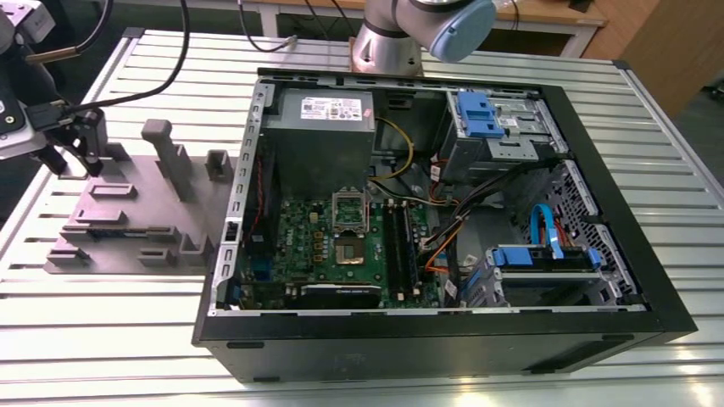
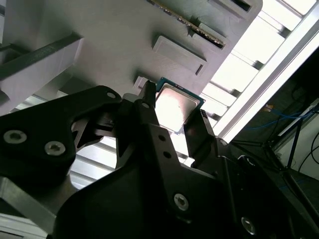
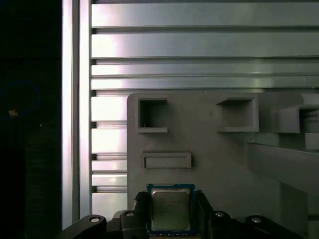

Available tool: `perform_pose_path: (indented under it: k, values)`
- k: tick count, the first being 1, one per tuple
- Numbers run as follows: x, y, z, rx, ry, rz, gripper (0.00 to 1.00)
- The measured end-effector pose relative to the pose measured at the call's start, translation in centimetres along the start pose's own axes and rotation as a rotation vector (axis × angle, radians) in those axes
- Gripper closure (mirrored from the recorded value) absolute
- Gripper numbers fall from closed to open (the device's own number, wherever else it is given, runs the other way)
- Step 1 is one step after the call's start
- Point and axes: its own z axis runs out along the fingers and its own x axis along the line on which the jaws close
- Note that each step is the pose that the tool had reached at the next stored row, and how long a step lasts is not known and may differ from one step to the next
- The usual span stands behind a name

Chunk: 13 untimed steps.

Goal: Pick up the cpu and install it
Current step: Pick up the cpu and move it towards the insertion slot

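The cpu (image 3: pixel 170 208), a small square chip with a shiny silver top and a thin blue-green rim, sits between my black fingers with no gap on either side; it appears in the second wrist view too (image 2: pixel 175 105). My gripper (image 3: pixel 170 216) (image 2: pixel 174 119) is shut on it. In the exterior view my gripper (image 1: pixel 74 165) hangs over the far corner of the grey fixture plate (image 1: pixel 136 229), on the exterior view's left. The open socket (image 1: pixel 348 252) lies on the green motherboard (image 1: pixel 297 246) inside the case, with its silver hinged frame (image 1: pixel 348 206) raised behind it.
The open black computer case (image 1: pixel 453 339) takes up the middle and right of the slatted metal table (image 1: pixel 114 322). Inside are a grey power supply (image 1: pixel 322 119), blue drive brackets (image 1: pixel 481 114), and loose cables (image 1: pixel 453 229). Upright posts (image 1: pixel 169 157) rise from the fixture plate beside my gripper.
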Motion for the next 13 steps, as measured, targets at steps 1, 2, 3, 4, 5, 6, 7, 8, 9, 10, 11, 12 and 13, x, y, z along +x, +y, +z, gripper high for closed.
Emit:
perform_pose_path:
  k: [1,2,3,4,5,6,7,8,9,10,11,12,13]
  values:
    - [0.00,0.00,-0.03,0.0001,0.0002,0.000,0.53]
    - [0.00,0.00,-0.07,0.0002,0.0003,0.000,0.53]
    - [0.00,0.00,-0.10,0.0002,0.0003,0.000,0.53]
    - [0.00,0.00,-0.16,0.0003,0.0004,0.000,0.53]
    - [0.00,0.01,-0.23,0.0003,0.0005,0.000,0.53]
    - [0.00,0.01,-0.26,0.0001,0.0002,0.000,0.53]
    - [0.00,0.01,-0.29,0.0000,0.0000,0.000,0.53]
    - [0.00,0.01,-0.33,0.0000,0.0000,0.000,0.53]
    - [0.00,0.02,-0.37,0.0001,0.0001,0.000,0.53]
    - [0.00,0.02,-0.41,0.0001,0.0001,0.000,0.53]
    - [0.00,0.02,-0.46,0.0001,0.0001,0.000,0.53]
    - [0.00,0.02,-0.51,0.0001,0.0002,0.000,0.53]
    - [0.00,0.02,-0.56,0.0002,0.0003,0.000,0.53]
